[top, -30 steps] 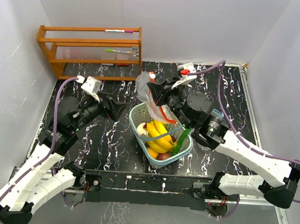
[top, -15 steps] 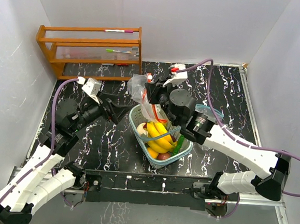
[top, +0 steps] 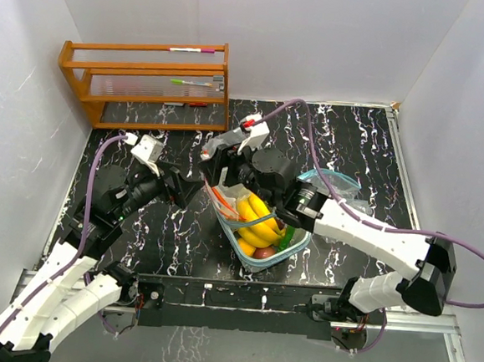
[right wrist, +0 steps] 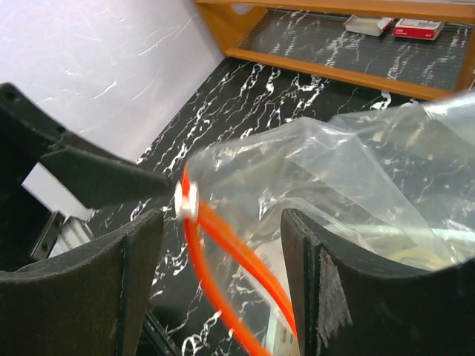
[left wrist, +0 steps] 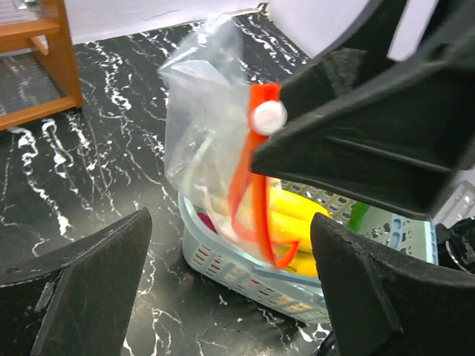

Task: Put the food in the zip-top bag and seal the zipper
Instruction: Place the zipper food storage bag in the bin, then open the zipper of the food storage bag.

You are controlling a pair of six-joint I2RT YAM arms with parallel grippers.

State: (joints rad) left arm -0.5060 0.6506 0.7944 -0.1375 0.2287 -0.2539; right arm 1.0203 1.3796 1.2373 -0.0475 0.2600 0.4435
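The clear zip-top bag point(left wrist: 208, 111) hangs over the left end of the pale teal basket point(top: 291, 248), its orange zipper point(left wrist: 256, 178) gaping below a white slider point(left wrist: 269, 116). My right gripper point(right wrist: 220, 222) is open, with the blurred zipper point(right wrist: 230, 245) passing loosely between its fingers. My left gripper point(left wrist: 230, 219) is open just left of the bag, above the basket's wall point(left wrist: 223, 259). The food lies in the basket: yellow bananas point(top: 256, 220), a green pepper point(top: 286, 237) and a red fruit point(top: 263, 251). From above, the right gripper point(top: 218, 164) and left gripper point(top: 195, 186) nearly meet.
A wooden rack point(top: 145, 81) holding pens stands at the back left. A clear plastic item point(top: 338, 184) lies behind the right forearm. White walls close in the black marbled table on three sides.
The right arm swung left, carrying the bag over the basket's left end, and its jaws opened. The bag's zipper is now blurred and loose. The left gripper hardly moved.
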